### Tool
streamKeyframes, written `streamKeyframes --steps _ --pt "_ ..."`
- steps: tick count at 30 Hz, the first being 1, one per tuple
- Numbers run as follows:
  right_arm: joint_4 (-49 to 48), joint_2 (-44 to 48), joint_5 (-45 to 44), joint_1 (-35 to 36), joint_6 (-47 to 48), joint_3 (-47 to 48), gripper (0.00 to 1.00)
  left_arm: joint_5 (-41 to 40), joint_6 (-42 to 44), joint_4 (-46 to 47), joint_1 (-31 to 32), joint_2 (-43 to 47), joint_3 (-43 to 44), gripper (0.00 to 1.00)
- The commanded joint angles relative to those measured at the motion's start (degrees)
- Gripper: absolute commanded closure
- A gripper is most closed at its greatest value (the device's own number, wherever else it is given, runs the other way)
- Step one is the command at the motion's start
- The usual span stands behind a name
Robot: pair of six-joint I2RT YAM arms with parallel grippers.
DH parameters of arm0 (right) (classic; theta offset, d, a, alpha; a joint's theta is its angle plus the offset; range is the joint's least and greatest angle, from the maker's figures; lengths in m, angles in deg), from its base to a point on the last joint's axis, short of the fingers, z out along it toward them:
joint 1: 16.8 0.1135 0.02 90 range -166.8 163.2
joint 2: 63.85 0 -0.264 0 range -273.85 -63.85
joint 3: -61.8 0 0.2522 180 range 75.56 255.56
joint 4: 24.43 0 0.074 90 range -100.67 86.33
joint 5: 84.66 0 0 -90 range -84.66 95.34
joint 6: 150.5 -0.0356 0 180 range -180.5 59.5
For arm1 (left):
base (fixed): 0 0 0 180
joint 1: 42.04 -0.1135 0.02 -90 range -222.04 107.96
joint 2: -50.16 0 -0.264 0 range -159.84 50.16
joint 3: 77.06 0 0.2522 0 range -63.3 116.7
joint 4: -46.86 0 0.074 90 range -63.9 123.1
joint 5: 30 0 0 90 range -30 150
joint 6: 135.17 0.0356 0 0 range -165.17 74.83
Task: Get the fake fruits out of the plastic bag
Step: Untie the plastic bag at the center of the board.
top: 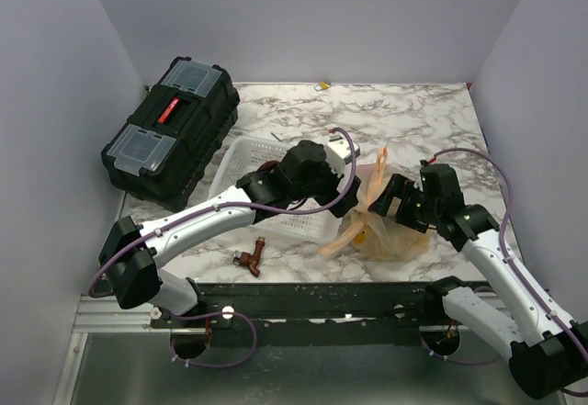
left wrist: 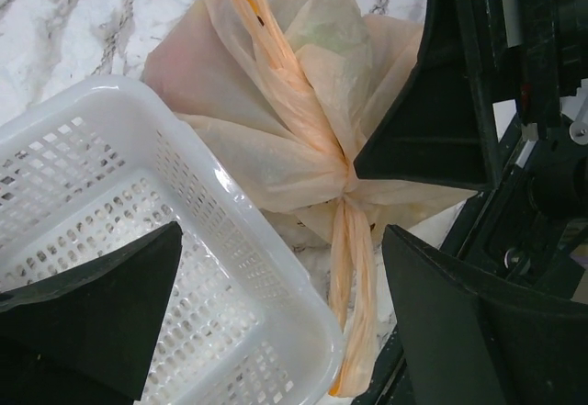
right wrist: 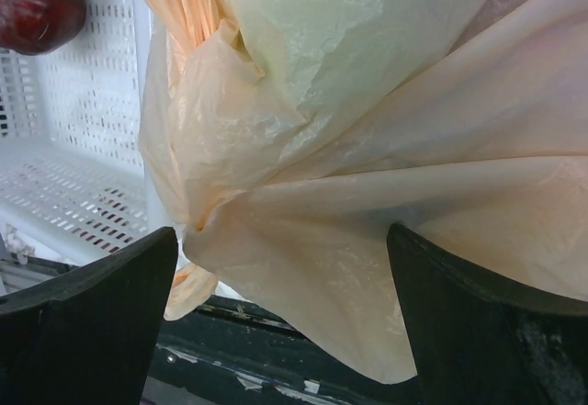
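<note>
I see a thin, translucent, pale peach-orange plastic bag sitting bunched and full on the marble tabletop. It presses against the right side of a white perforated plastic basket. Its loop handles are twisted into cords and tied in a knot at the neck, so the bag is closed. One cord sticks up and the other trails toward the table's near edge. Faint green and pink tints show through the film. One glossy dark red fake fruit lies inside the basket.
</note>
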Motion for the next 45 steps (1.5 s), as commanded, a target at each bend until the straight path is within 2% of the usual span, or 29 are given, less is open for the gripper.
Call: streamKeyframes --steps 1,8,11,13,15,17,22,26,27,29,31,33,35,36,37,38,40,42,43,45 --pt "0.90 -2.13 -2.24 1.14 -0.25 1.77 0.05 0.66 -4.37 -0.67 0.37 -0.04 -0.02 0.11" --pt "0.09 -5.30 -6.78 3.81 -2.68 1.54 0.18 2.81 -6.66 -0.31 0.35 -0.93 0.49 0.11" --pt "-1.26 -3.06 -6.71 3.85 -3.44 0.53 0.38 4.49 -6.67 -0.57 0.46 -3.30 2.09 0.08" --pt "-2.48 0.23 -6.77 3.78 -3.43 -0.47 0.54 5.79 -6.28 0.35 0.41 -4.86 2.54 0.08" --pt "-3.67 3.55 -6.65 3.83 -2.83 -1.34 0.65 6.47 -5.67 1.11 0.54 -6.32 3.40 0.08" --pt "-4.21 5.73 -6.74 3.77 -2.48 -2.02 0.80 6.49 -4.60 1.58 0.78 -7.91 4.52 0.08" --pt "-3.75 6.84 -6.31 3.80 -1.02 -1.10 0.99 4.53 0.28 -0.28 2.07 -11.69 8.42 0.08" --pt "-3.23 6.49 -5.75 3.78 -0.63 -0.51 0.99 2.05 6.04 -1.97 3.38 -13.96 10.43 0.08" --pt "-3.50 6.43 -4.66 3.76 -0.85 -0.67 0.90 0.41 7.01 -2.54 3.61 -14.09 10.64 0.09" --pt "-4.55 5.81 -2.43 3.82 -1.33 -1.19 0.57 -1.95 7.27 -2.44 3.62 -13.10 9.56 0.11" --pt "-6.93 4.66 -1.03 3.83 -1.72 -2.19 0.36 -1.67 7.29 -1.60 3.53 -11.38 7.47 0.12" --pt "-8.48 2.65 -0.74 3.79 -2.30 -2.90 0.30 0.17 7.36 -1.15 3.53 -10.11 5.77 0.11" --pt "-8.09 0.35 -2.29 3.78 -3.07 -2.46 0.33 1.20 6.86 -0.56 3.67 -9.20 4.58 0.10" --pt "-8.26 -0.36 -3.95 3.84 -3.26 -2.64 0.39 1.04 6.51 0.00 3.70 -8.74 4.10 0.10" --pt "-8.30 -0.64 -5.53 3.76 -3.46 -2.97 0.53 0.71 6.17 0.47 3.67 -8.23 3.49 0.10" --pt "-8.15 -0.97 -6.72 3.83 -3.81 -3.23 0.62 0.34 5.94 1.16 3.68 -7.75 2.90 0.10" --pt "-7.74 -1.08 -6.74 3.81 -3.97 -3.80 0.76 0.36 5.56 2.70 3.68 -6.77 1.72 0.08" --pt "-7.86 -0.01 -6.74 3.84 -3.92 -4.62 0.94 1.02 5.64 3.36 3.66 -6.77 1.52 0.06" --pt "-8.01 1.25 -6.42 3.76 -3.99 -4.89 0.99 1.41 5.64 3.26 3.65 -7.40 1.88 0.06" --pt "-8.26 4.05 -6.01 3.73 -3.78 -5.21 0.99 1.77 6.12 2.87 3.69 -8.74 3.04 0.04"
